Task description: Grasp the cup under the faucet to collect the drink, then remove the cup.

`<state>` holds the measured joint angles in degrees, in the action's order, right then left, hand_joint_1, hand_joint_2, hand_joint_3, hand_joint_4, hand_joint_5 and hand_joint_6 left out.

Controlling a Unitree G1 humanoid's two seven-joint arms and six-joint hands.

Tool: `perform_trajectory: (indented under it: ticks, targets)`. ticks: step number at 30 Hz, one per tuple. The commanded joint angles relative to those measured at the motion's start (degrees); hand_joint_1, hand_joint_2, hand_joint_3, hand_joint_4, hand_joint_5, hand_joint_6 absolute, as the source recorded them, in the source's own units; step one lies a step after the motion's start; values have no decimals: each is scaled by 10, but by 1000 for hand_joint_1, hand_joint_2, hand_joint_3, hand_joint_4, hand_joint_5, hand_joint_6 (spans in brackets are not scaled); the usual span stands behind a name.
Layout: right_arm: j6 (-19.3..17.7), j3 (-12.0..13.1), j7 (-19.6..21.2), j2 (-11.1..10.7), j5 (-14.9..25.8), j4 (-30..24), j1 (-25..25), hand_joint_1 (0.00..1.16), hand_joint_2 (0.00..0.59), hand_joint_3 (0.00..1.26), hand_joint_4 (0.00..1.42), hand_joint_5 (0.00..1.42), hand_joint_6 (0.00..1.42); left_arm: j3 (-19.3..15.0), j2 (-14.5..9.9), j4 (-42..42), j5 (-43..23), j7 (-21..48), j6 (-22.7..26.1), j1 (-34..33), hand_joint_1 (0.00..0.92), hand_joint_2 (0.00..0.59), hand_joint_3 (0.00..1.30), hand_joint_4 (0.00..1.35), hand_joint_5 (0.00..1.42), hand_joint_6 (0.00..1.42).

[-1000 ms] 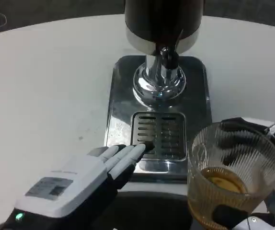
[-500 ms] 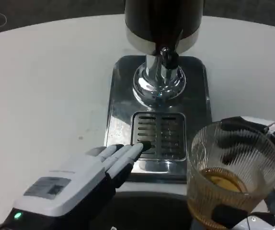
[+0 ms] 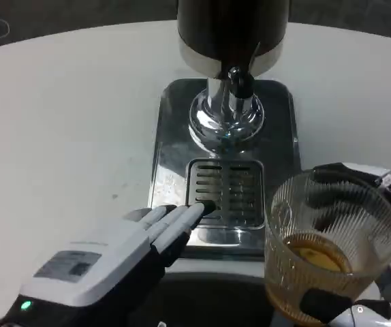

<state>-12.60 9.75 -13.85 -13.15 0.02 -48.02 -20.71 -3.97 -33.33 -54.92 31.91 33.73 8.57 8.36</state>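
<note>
Since the cup already sits off the drip grille with drink in it, I judge both collecting and removing largely done; what's left, I think, is setting it down somewhere on the white table [image 3: 66,116].

At lower left my left hand [image 3: 107,255] is held flat, holding nothing, fingers together and stretched out, their tips in the air well above the drip grille [image 3: 226,193]. Upper centre, the faucet [image 3: 240,85] hangs over the bare steel tray [image 3: 175,136].

At lower right my right hand [image 3: 359,238] wraps the ribbed glass cup [image 3: 332,252], dark fingers behind and below it. Amber liquid fills roughly its lower third.
</note>
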Motion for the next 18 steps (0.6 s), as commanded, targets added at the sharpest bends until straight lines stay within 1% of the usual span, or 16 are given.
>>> perform_trajectory:
  ticks: [1, 18]
  targets:
    - [-17, -2, 1, 1, 15, -18, 5, 806, 271, 912, 1068, 1260, 1358, -3, -1, 1, -1, 8, 5, 2, 0, 50, 0, 0, 0, 0]
    - [-14, -4, 1, 1, 14, -12, 11, 805, 272, 920, 1068, 1261, 1358, -2, 0, 6, -2, 8, 8, 1, 0, 50, 0, 0, 0, 0]
